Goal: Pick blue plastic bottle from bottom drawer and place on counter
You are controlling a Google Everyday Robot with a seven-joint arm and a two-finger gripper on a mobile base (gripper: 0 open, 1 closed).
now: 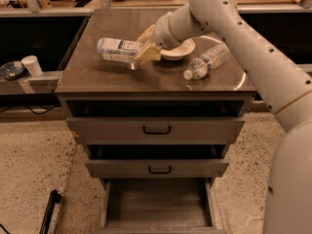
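Note:
The blue plastic bottle (116,49), pale with a white label and a dark square mark, lies sideways over the left part of the counter (97,74), low above or just touching it. My gripper (142,51) with tan fingers is opening at the bottle's right end, and my white arm reaches in from the upper right. The bottom drawer (157,204) is pulled out at the foot of the cabinet and its grey floor is bare.
A clear crinkled water bottle (206,61) lies on the counter's right side. A white bowl (179,49) sits behind my wrist. The two upper drawers (156,129) with black handles are slightly open. A white cup (32,65) stands on a ledge at left.

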